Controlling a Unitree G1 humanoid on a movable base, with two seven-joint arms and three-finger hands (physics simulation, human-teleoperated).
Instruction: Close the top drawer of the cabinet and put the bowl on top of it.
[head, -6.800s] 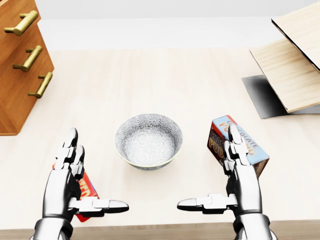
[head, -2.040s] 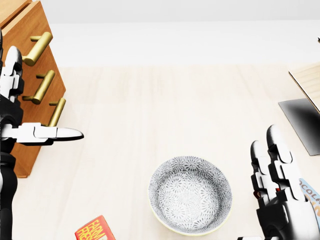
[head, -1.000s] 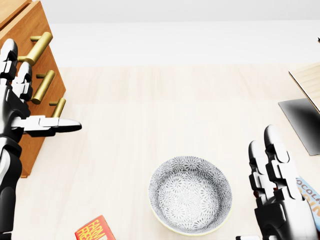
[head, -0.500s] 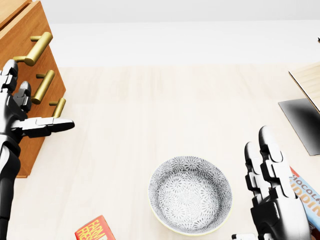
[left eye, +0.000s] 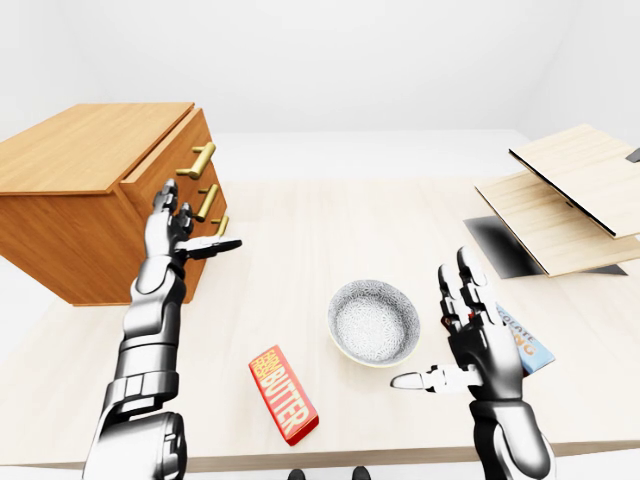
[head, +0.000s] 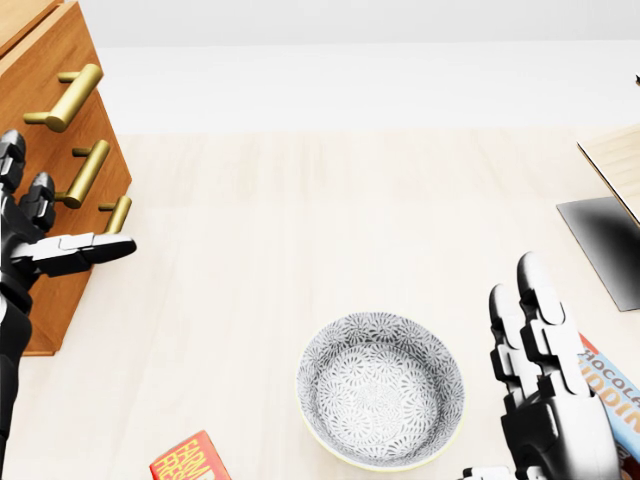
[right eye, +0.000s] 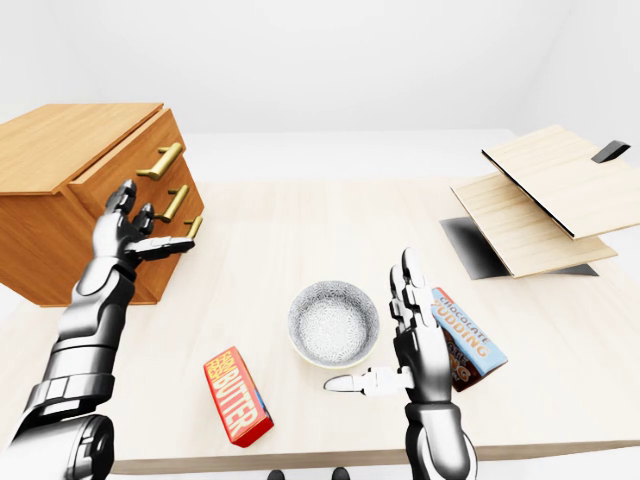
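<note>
The wooden cabinet (left eye: 80, 190) with three gold handles stands at the left of the table. Its top drawer (left eye: 172, 165) appears to stick out a little past the two below it. My left hand (left eye: 190, 228) is open, fingers spread, right beside the middle and lower handles and holding nothing. The patterned grey bowl (left eye: 373, 322) sits upright on the table near the bottom middle. To the bowl's right, a small gap away, my right hand (left eye: 442, 335) is also open, palm toward the bowl and thumb pointing left.
A red butter box (left eye: 283, 394) lies left of the bowl near the table's near edge. A chocolate pudding box (right eye: 465, 338) lies just behind my right hand. Tilted wooden boards (left eye: 565, 190) and a dark mat (left eye: 497, 245) stand at the right.
Over the last second my left hand has shifted slightly down beside the handles and drifted left in the head view. My right hand barely moved. The bowl has stayed put.
</note>
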